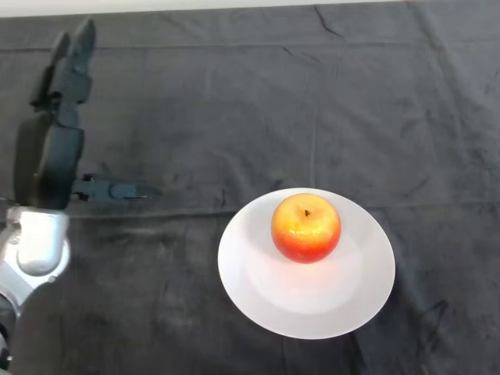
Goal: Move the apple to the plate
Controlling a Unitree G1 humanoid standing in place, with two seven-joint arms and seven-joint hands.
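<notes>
The fingers of the left hand are seen straight and relaxed, with the thumb jutting sideways, nothing held between them. The red-yellow apple is found well apart from the hand, toward the robot's right, stem up, resting just behind the middle of the white plate on the dark-clothed desk; the placing is judged done, so no reach is called for

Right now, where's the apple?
In the head view the apple sits on the white plate, toward its far rim, right of centre on the dark cloth. The robot hand is far off at the left, open.
</notes>
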